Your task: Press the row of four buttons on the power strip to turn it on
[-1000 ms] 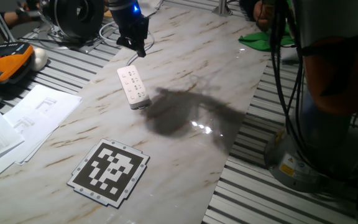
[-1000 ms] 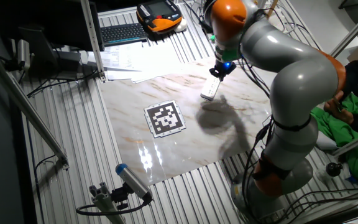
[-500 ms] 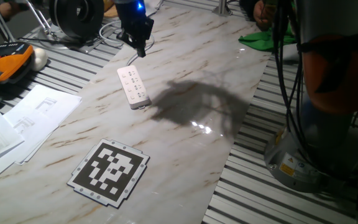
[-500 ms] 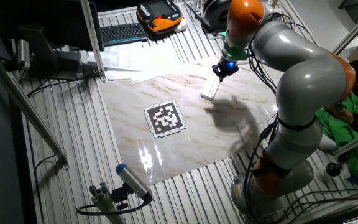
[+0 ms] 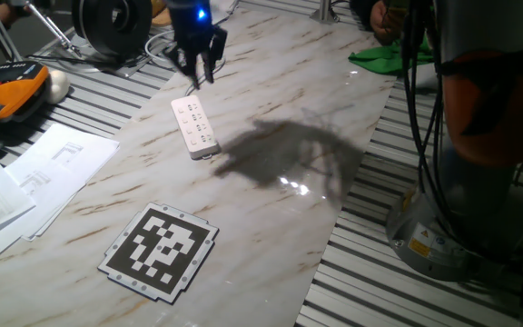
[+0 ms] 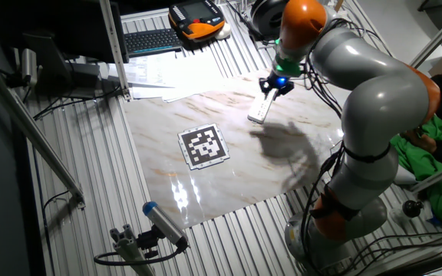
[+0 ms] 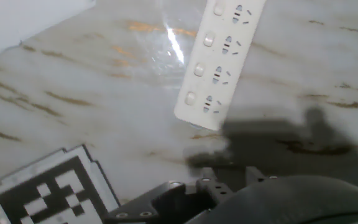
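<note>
The white power strip point(image 5: 194, 126) lies flat on the marble table point(image 5: 271, 218), and it also shows in the other fixed view point(image 6: 259, 111) and the hand view point(image 7: 224, 62). The row of four buttons point(image 7: 209, 40) runs along its left side in the hand view, beside the dark socket holes. My gripper point(image 5: 195, 77) hangs well above the strip's far end, fingers pointing down, apart from the strip; in the other fixed view the gripper point(image 6: 275, 85) sits at the strip's upper end. The fingertips are slightly apart and opening.
A black-and-white marker tag point(image 5: 159, 250) lies on the near part of the table. Paper sheets point(image 5: 53, 163) and an orange handheld unit point(image 5: 12, 91) sit left of it. A green cloth point(image 5: 379, 56) lies at the far right, and the arm's base point(image 5: 443, 236) stands to the right.
The wrist has turned above the strip's far end, so the hand now looks wider. The arm's shadow on the marble has shifted right. The strip has not moved.
</note>
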You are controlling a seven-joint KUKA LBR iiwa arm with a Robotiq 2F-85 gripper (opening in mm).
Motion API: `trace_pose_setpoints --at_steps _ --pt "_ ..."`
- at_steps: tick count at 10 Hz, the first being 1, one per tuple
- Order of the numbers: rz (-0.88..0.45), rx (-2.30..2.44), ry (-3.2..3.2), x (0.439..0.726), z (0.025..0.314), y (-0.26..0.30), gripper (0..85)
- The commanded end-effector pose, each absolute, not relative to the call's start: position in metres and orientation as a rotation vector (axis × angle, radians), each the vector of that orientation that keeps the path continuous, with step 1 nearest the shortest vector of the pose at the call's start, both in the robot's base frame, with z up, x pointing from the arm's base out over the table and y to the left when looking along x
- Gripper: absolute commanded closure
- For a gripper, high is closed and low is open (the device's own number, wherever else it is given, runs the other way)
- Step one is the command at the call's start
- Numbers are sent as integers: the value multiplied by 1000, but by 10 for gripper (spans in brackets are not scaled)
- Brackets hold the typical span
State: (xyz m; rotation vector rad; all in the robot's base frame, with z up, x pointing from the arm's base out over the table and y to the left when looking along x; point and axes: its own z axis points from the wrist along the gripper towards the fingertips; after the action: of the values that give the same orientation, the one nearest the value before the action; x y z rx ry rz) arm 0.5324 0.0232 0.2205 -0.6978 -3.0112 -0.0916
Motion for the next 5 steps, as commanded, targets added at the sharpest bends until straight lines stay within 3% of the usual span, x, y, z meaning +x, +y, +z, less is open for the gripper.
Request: trace_pose_setpoints --at_steps 1,2,4,5 --pt "-119 -1289 -2828 538 212 25 170" --pt "-186 -1310 -2812 547 199 25 170" --pt "-174 -1273 -2821 549 191 24 170" --pt "-151 -1259 -2821 549 191 24 0"
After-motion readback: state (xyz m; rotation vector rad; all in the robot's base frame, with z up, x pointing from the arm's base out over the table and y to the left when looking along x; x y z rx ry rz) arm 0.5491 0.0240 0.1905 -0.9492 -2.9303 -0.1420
